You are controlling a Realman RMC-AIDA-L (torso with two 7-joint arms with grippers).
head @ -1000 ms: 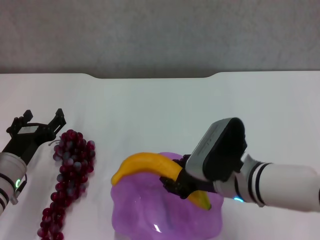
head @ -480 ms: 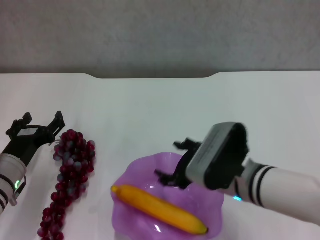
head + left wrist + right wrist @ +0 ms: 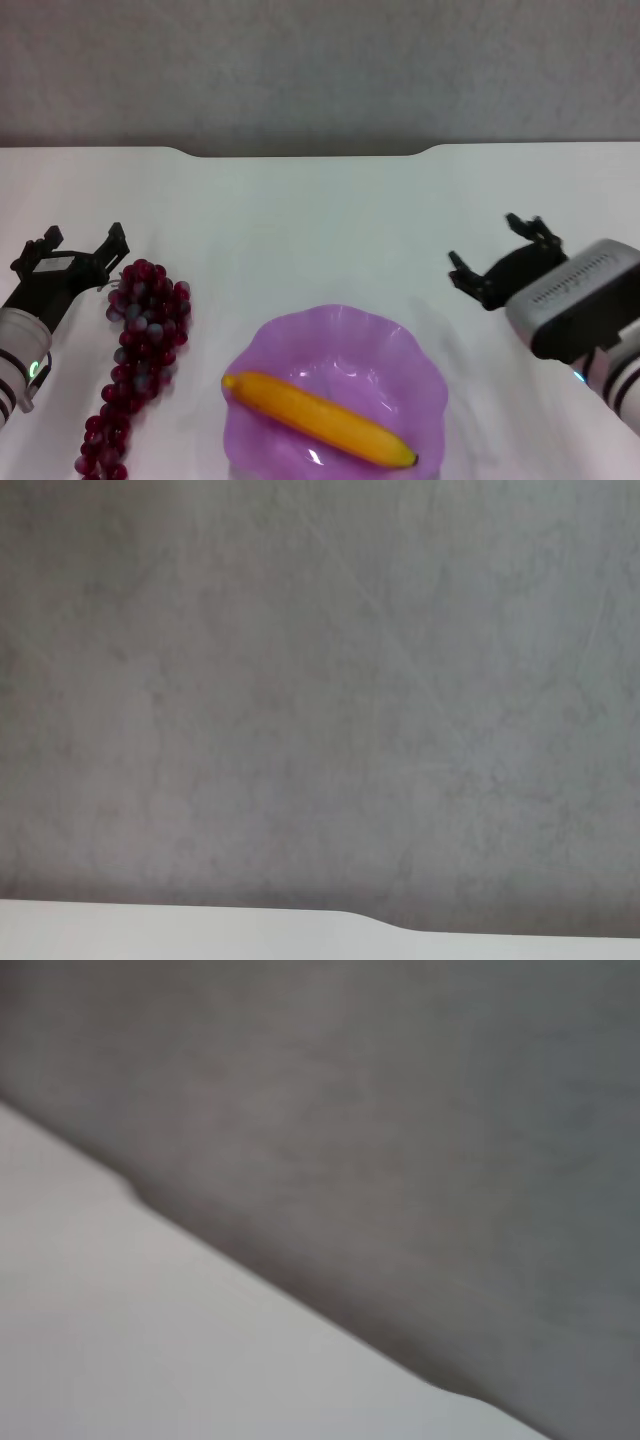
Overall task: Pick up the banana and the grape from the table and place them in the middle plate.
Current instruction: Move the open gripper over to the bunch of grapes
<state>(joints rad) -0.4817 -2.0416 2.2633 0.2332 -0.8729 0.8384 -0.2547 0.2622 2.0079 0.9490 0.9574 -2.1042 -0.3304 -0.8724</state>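
The banana (image 3: pixel 318 419) lies in the middle plate (image 3: pixel 400 352), the grape (image 3: pixel 137 355) to its left.

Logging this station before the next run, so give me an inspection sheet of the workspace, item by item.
Surface: the table, white, with a notched far edge.
Job's things: the banana lies inside the middle plate; the grape lies on the table to the plate's left, apart from it.
Clutter: nothing seen.
Grippers: the left gripper is open, empty, right beside the top of the grape bunch; the right gripper is open, empty, to the right of the plate and clear of it.
Cables: nothing seen.
Surroundings: a grey wall behind the table; both wrist views show only wall and table edge.
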